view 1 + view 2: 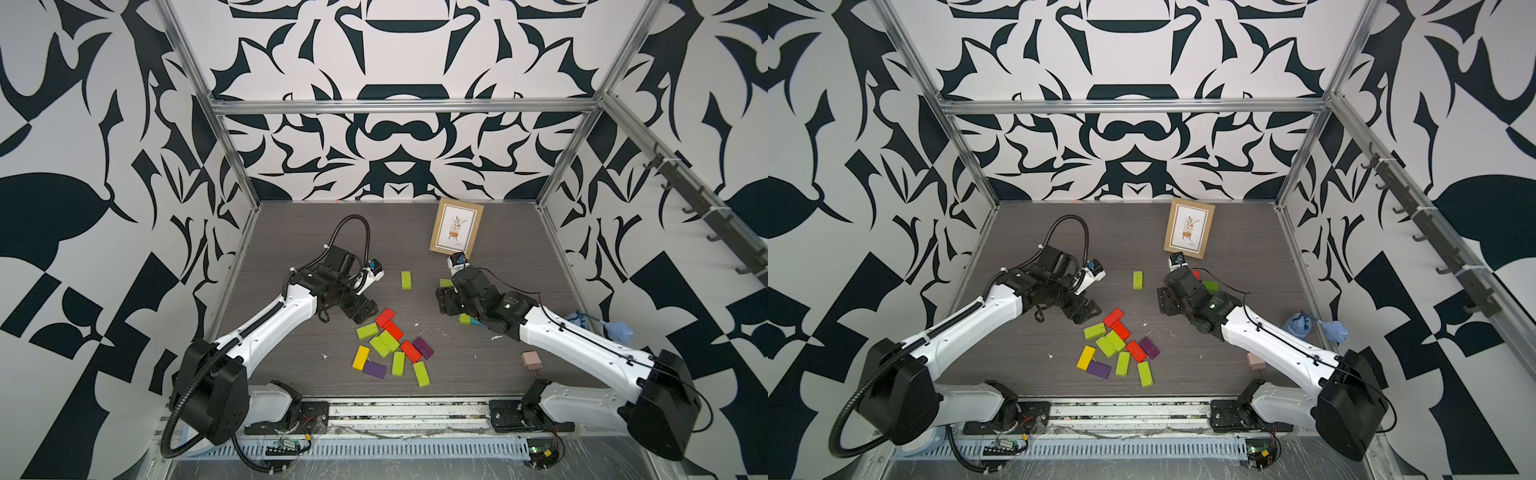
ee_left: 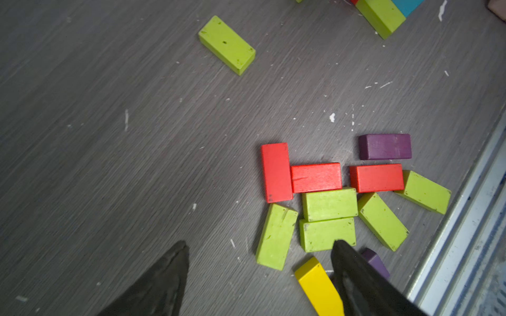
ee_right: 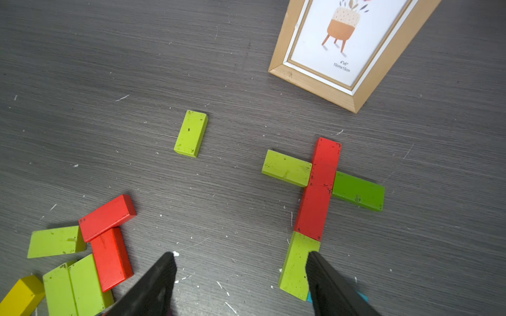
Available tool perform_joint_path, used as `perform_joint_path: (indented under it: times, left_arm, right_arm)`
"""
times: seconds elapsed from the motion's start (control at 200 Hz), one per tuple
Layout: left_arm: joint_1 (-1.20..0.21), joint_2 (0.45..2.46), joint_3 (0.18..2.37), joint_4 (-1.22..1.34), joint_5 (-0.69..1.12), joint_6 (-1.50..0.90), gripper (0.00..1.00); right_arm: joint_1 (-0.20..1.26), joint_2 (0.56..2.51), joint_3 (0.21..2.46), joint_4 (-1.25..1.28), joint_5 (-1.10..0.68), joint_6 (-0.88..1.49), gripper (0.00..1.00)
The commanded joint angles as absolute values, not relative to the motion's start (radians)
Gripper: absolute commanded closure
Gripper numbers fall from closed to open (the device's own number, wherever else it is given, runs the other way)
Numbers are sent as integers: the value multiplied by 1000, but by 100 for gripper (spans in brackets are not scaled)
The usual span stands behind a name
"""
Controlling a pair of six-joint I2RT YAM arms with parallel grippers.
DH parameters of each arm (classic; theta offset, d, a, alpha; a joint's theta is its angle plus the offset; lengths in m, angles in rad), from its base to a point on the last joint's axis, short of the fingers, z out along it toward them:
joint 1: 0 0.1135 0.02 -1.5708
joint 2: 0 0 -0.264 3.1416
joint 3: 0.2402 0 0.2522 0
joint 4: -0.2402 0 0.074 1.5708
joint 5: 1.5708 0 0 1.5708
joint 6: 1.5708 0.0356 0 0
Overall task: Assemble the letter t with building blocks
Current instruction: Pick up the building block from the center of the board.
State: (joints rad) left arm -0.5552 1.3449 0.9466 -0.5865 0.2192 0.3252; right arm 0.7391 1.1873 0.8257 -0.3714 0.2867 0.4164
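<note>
My left end effector (image 2: 260,243) hangs wide and empty over the loose building blocks (image 1: 390,345) heaped near the front of the bench (image 1: 291,232). My right end effector (image 3: 241,253) is also spread and holds nothing. It is above a cross of red and green blocks (image 3: 319,188), and one finger hides part of the end lime block (image 3: 297,262). A lone lime block (image 1: 406,279) lies between the groups. A picture frame (image 1: 456,226) stands just beyond the cross. A pink plug adapter (image 1: 530,359) lies beside my right arm.

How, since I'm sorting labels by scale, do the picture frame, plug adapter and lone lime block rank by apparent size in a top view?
1. picture frame: clearly largest.
2. plug adapter: clearly larger than the block.
3. lone lime block: smallest.
</note>
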Motion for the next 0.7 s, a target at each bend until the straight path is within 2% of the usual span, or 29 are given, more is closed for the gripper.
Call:
perform_joint_path:
  times: [0.0, 0.11, 0.39, 0.695]
  left_arm:
    - [-601, 1401, 951, -557, 184, 375, 14]
    - [-624, 1488, 984, -555, 150, 379, 22]
    - [-647, 1609, 1000, -499, 116, 373, 26]
    - [-662, 1704, 1053, -483, 130, 317, 34]
  right_arm:
    - [738, 1154, 826, -377, 327, 427, 22]
    - [738, 1143, 827, -386, 328, 430, 22]
    - [738, 1113, 814, -406, 345, 427, 22]
    - [739, 1108, 795, -403, 339, 447, 23]
